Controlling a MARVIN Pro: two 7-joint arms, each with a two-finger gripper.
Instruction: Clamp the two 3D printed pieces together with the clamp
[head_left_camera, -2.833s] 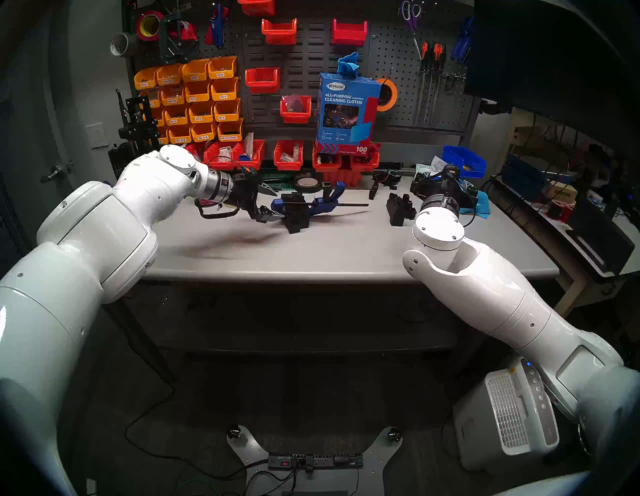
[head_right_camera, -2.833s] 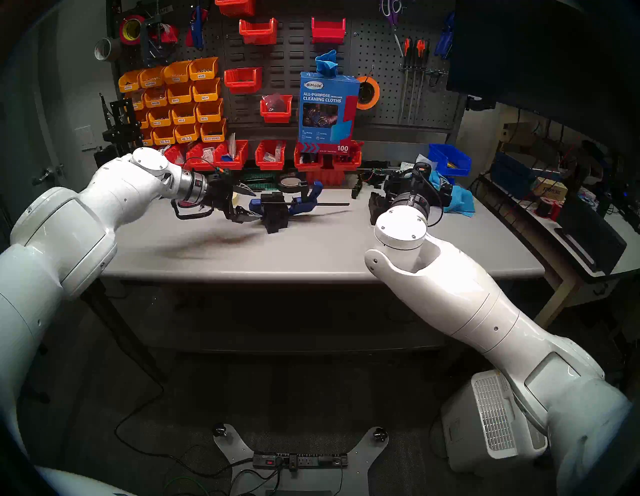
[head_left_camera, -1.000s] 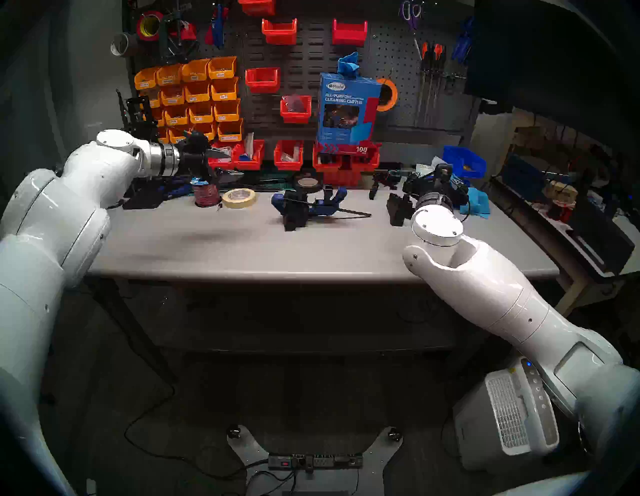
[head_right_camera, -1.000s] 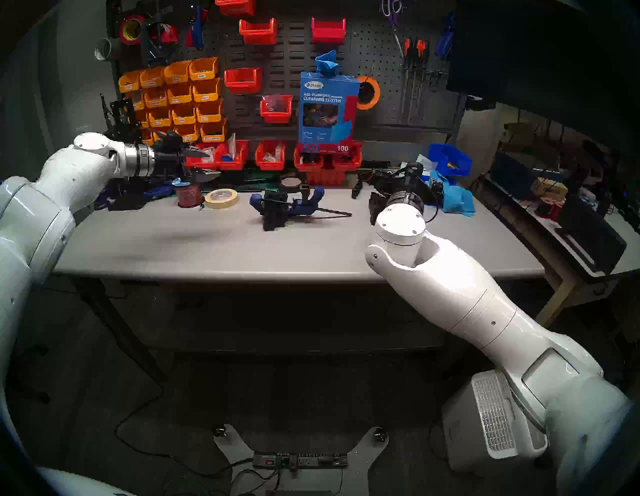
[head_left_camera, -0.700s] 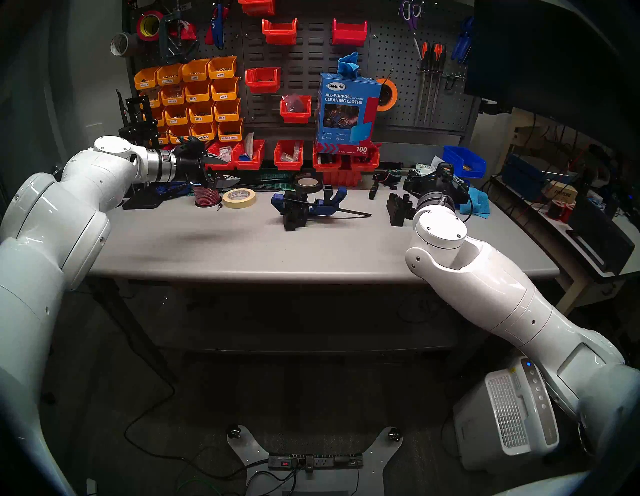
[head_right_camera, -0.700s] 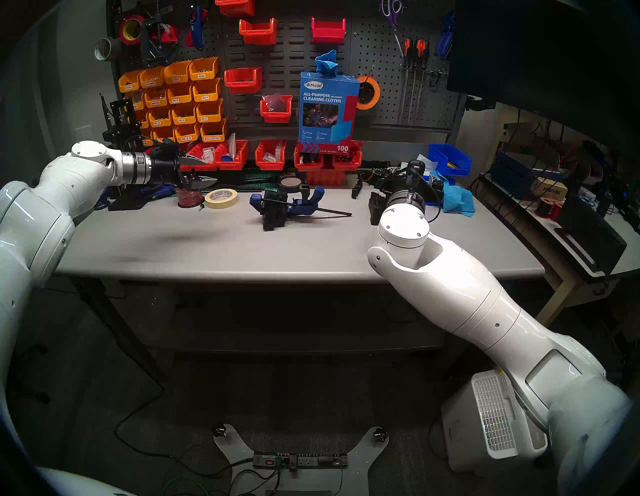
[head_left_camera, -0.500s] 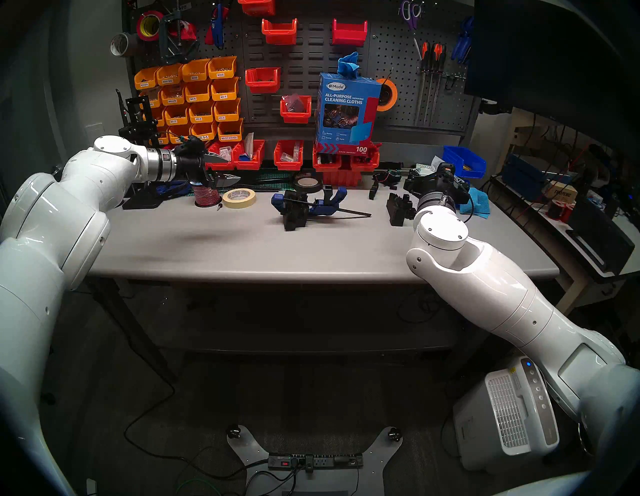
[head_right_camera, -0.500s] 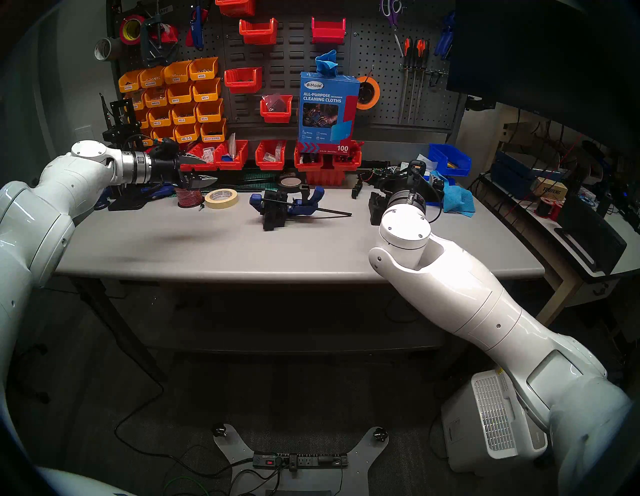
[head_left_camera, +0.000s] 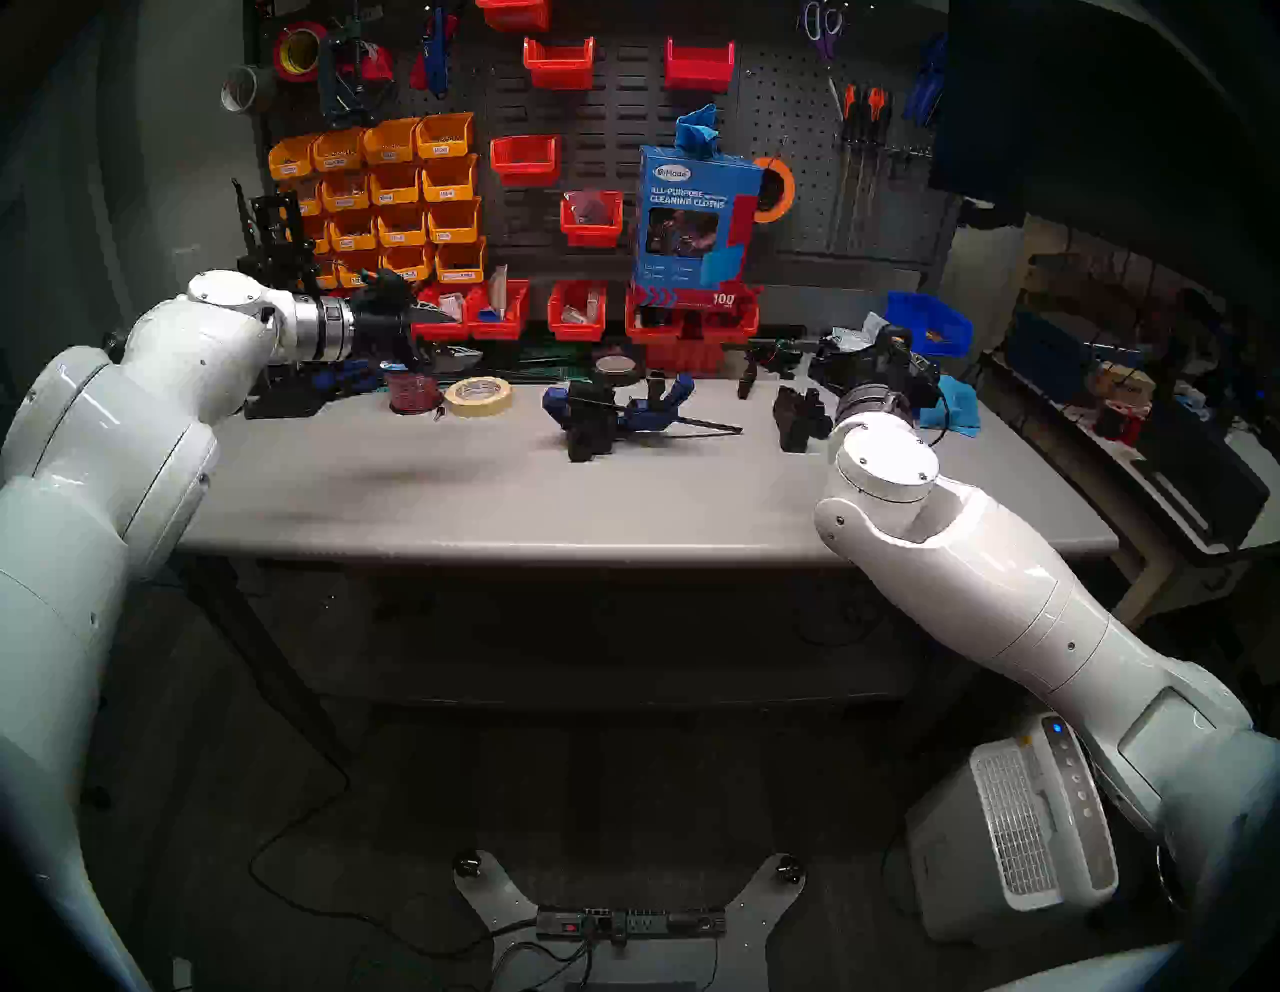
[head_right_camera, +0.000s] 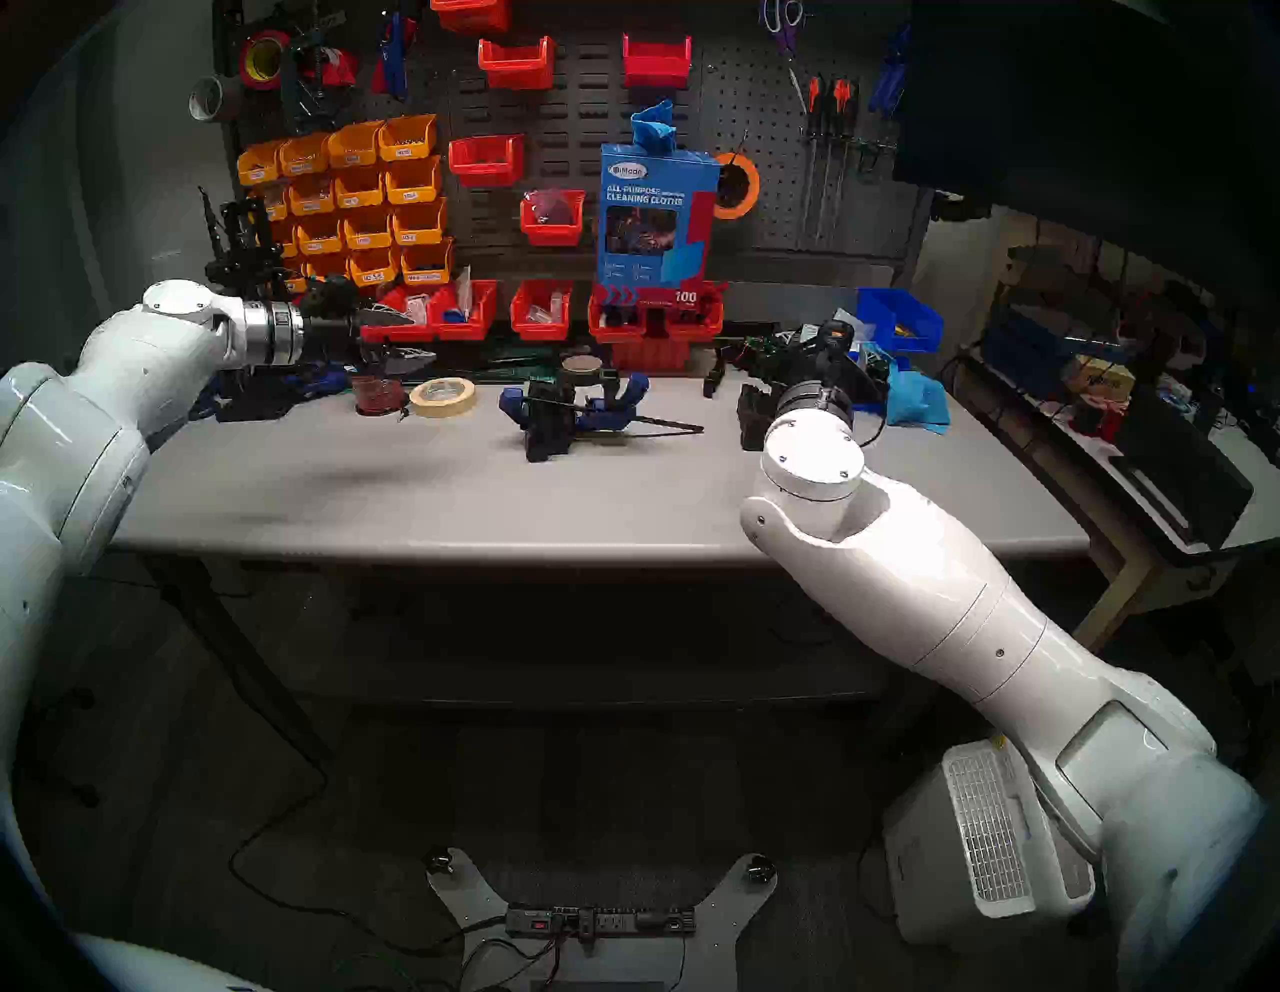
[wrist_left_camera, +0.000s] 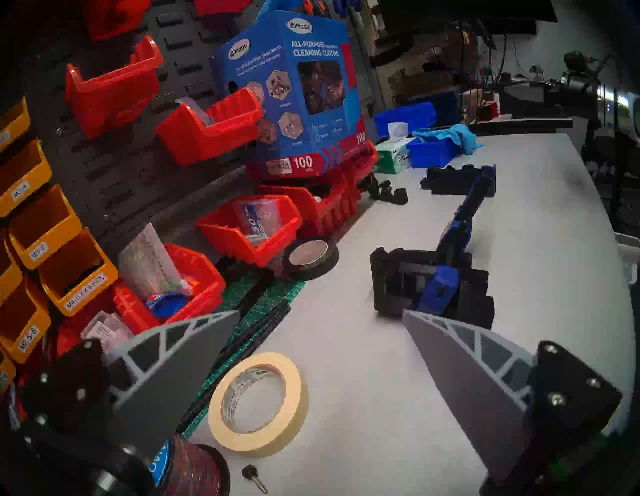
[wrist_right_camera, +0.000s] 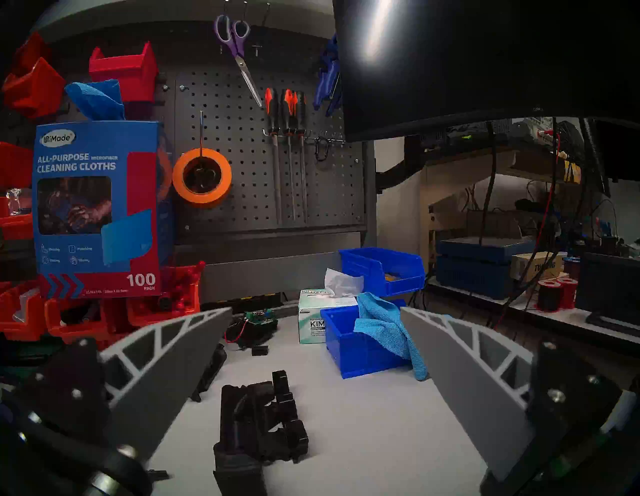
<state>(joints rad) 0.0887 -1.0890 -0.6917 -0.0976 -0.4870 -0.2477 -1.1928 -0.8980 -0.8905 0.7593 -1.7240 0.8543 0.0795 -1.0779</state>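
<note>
Clamp (head_left_camera: 627, 415) grips both printed pieces (head_left_camera: 589, 429); left gripper (wrist_left_camera: 318, 346) and right gripper (wrist_right_camera: 315, 346) (both spread, empty) should retreat toward six o'clock.

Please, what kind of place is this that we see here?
Most likely a workshop or maker lab. A pegboard on the wall holds screwdrivers and scissors, rows of yellow parts bins hang beside it, and a grey workbench carries tape rolls and tools.
</note>
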